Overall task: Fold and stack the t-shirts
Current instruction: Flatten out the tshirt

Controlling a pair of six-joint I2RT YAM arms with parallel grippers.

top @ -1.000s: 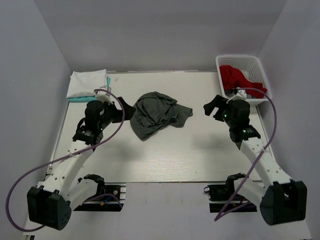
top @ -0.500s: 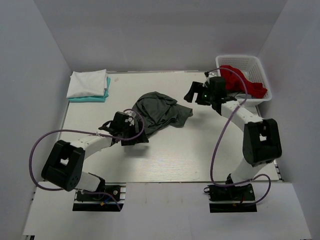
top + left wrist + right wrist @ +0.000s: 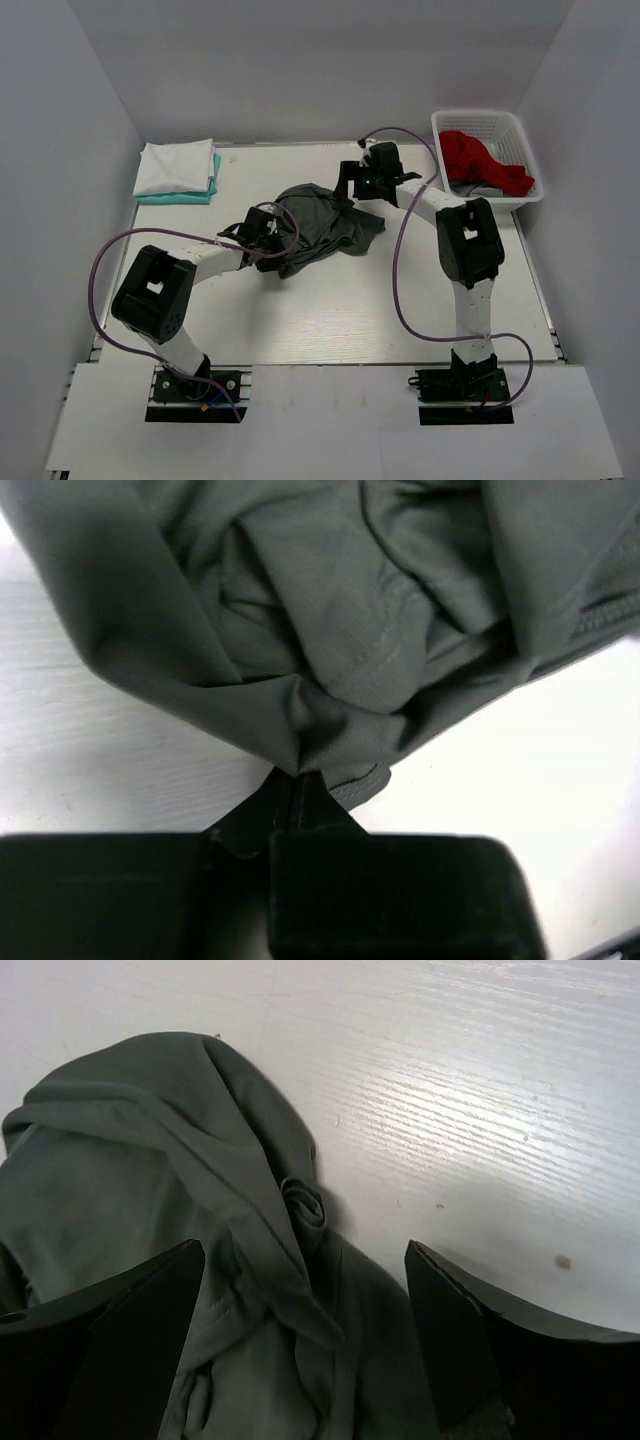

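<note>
A dark grey t-shirt (image 3: pixel 318 225) lies crumpled in the middle of the table. My left gripper (image 3: pixel 270 236) is at its left edge, shut on a fold of the cloth; in the left wrist view the fingertips (image 3: pixel 296 780) pinch the grey t-shirt (image 3: pixel 350 610) where it bunches. My right gripper (image 3: pixel 352 190) hangs over the shirt's far right part. Its fingers (image 3: pixel 130 1330) stand wide apart around a ridge of the grey cloth (image 3: pixel 200 1210), the gripper (image 3: pixel 305 1300) open. A white t-shirt (image 3: pixel 177 165) lies folded on a teal one (image 3: pixel 200 197) at the far left. A red t-shirt (image 3: pixel 485 162) sits in the basket.
The white lattice basket (image 3: pixel 478 122) stands at the far right corner, against the wall. Purple cables loop from both arms over the table. Grey walls close in the left, back and right sides.
My left arm swung in to the grey shirt's left edge and its gripper shut on the cloth. My right arm moved left from the basket to the shirt's far side.
</note>
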